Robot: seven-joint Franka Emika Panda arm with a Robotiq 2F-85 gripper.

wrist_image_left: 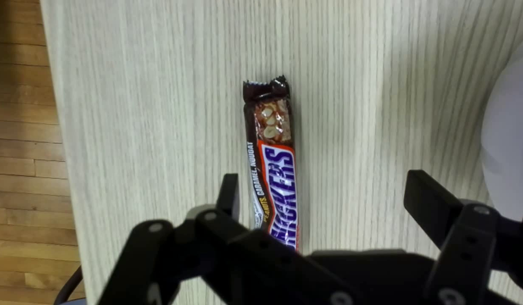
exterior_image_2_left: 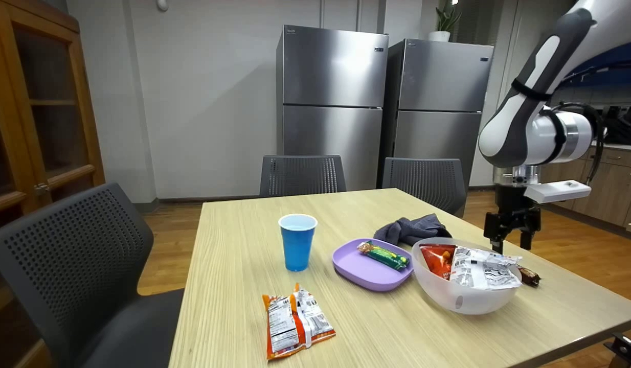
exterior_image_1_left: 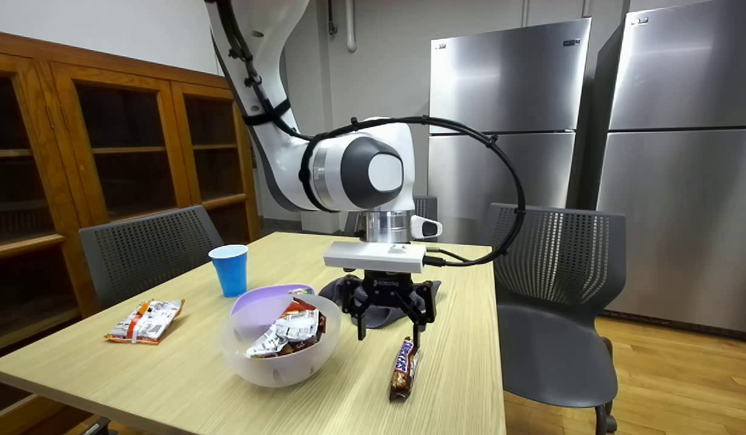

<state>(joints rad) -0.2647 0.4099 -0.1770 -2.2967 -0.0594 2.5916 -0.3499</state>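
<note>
Steel refrigerators (exterior_image_1_left: 506, 84) are standing behind a pale wooden table (exterior_image_1_left: 463, 374), where a Snickers bar (wrist_image_left: 272, 169) is lying near a translucent bowl (exterior_image_1_left: 282, 373) of snack packets (exterior_image_1_left: 288, 335); I am hovering the pincer (exterior_image_1_left: 389, 336), spread wide, above the bar, with one finger (wrist_image_left: 228, 195) closer to it

Two steel refrigerators (exterior_image_2_left: 332, 71), counter cabinets (exterior_image_2_left: 608, 185) and a table (exterior_image_2_left: 239, 266) with chairs (exterior_image_2_left: 302, 176) suggest a break-room kitchen.
</note>
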